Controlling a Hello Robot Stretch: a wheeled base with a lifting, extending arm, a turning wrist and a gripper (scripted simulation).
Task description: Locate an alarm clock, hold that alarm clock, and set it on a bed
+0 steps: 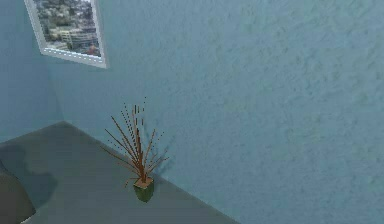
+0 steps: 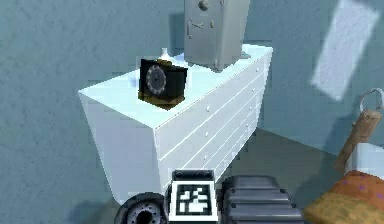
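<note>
- where's the alarm clock (image 2: 160, 80)?
- on top of the white dresser (image 2: 205, 115), near a grey box (image 2: 212, 30).
- and the gripper (image 2: 140, 213)?
- at the bottom edge; can't tell whether it holds anything.

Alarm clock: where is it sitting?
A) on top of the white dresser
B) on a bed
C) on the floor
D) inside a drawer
A: the dark alarm clock stands on the flat top of the white dresser, near a tall grey box.
</note>
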